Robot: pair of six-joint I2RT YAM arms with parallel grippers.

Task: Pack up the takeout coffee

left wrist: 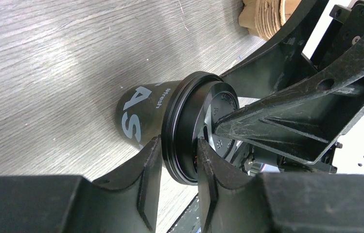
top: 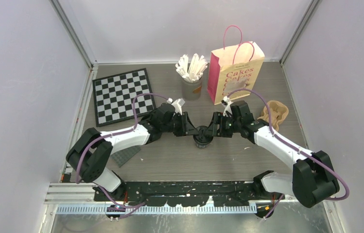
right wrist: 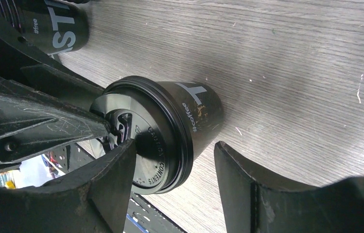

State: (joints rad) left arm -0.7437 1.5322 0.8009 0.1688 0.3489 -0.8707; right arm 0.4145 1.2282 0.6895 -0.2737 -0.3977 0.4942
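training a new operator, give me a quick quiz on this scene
1. True or false: the bag stands upright.
2. The cup at mid-table is: a) lidded b) open-topped c) tipped over.
3. Which gripper has one finger clear of that cup?
Key: 1 true; 2 a; 3 the right gripper.

"Cakes" on bag [top: 235,73]; "#coffee" on cup [right wrist: 200,112], "CONTENTS" on lid [right wrist: 154,162]; "#free" on second cup [right wrist: 59,25].
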